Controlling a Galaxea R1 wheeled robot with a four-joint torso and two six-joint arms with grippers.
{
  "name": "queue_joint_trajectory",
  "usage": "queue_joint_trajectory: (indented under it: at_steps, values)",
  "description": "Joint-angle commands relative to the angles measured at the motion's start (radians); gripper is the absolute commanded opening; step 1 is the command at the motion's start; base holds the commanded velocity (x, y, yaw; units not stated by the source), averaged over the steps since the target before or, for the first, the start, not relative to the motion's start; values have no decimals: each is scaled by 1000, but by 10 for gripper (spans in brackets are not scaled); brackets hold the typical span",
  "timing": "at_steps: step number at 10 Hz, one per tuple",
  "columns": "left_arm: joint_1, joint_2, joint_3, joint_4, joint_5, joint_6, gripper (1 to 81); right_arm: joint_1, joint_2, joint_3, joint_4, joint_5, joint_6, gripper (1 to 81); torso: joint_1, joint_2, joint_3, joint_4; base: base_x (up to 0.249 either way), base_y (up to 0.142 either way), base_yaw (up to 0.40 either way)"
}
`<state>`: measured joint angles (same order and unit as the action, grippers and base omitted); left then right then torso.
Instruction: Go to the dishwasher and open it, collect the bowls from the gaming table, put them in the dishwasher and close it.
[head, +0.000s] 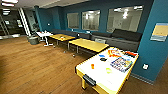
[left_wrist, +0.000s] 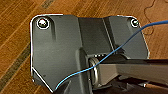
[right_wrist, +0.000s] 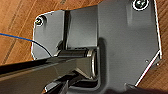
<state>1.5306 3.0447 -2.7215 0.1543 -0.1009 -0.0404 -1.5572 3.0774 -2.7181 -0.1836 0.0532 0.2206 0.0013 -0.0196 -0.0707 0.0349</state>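
The gaming table (head: 100, 75), long with a plain white top and yellow sides, stands at the lower right in the head view, against the blue wall. On its top lie a small blue bowl (head: 101, 55) toward the far end and a yellow-green bowl (head: 108, 70) nearer the middle. They are apart from each other. A small orange cup (head: 92, 66) stands near the table's left edge. The dishwasher is out of view. Both wrist views look past the robot's dark plate down at the wood floor (left_wrist: 15, 37).
Colourful game boxes (head: 121, 63) and a black object (head: 103, 59) share the table top. Two yellowish wood-topped tables (head: 87, 44) and a dark sofa (head: 120, 37) line the wall behind. A white table (head: 43, 34) stands further back. Wood floor (head: 37, 67) stretches out to the left.
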Motion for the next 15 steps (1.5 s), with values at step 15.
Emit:
queue_joint_trajectory:
  at_steps: [15]
  values:
    - [-36,0,0,10,52,7,811,38,10,9,-10,-53,-6,811,1,1,0,0,134,41,0]
